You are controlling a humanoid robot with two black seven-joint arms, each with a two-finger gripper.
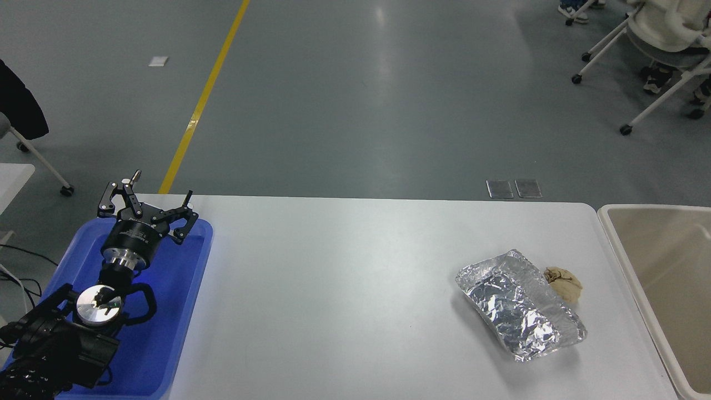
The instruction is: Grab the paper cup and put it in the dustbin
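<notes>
Head view: left hand point(145, 206) spread over glossy blue tray point(183, 311); crinkled foil tray point(519, 304).

Foil tray point(521, 304) and paper wad point(564, 283) lie near the dustbin point(622, 261); the table's point(344, 289) middle lies bare
</notes>
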